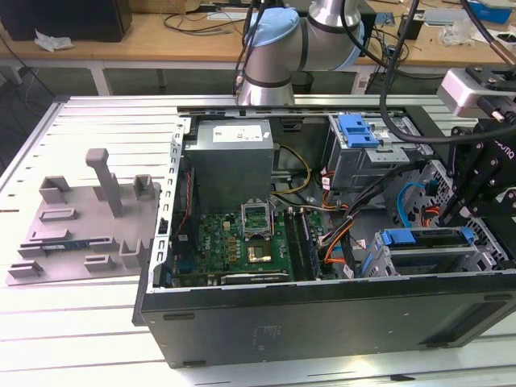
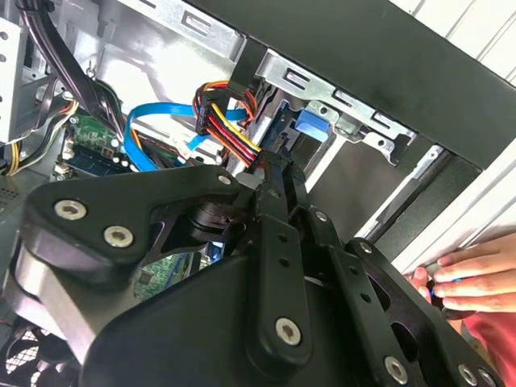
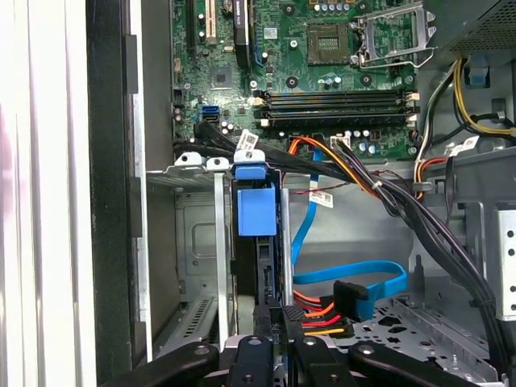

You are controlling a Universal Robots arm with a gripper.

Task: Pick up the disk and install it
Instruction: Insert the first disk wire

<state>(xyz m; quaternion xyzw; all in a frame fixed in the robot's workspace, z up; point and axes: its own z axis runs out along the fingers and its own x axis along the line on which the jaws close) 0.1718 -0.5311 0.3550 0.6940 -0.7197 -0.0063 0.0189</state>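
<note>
The disk (image 3: pixel 268 266) stands on edge in the drive cage at the case's front corner, its blue carrier handle (image 3: pixel 256 208) pointing toward the motherboard. In the exterior view the disk (image 1: pixel 427 239) lies low on the exterior view's right. My gripper (image 3: pixel 274 324) sits over the end away from the handle, its black fingers (image 3: pixel 260 318) close together on the disk's thin edge. In the second wrist view the gripper (image 2: pixel 282 173) reaches toward the blue carrier (image 2: pixel 310 125). From outside, the gripper (image 1: pixel 466 211) hangs just above the cage's right end.
A red-yellow-orange power plug (image 3: pixel 324 318) and blue data cable (image 3: pixel 355 278) lie right beside the fingers. A second blue latch (image 1: pixel 359 129) tops the rear drive cage. A person's hand (image 2: pixel 472 278) rests outside the case wall. The grey power-supply box (image 1: pixel 232 157) fills the back.
</note>
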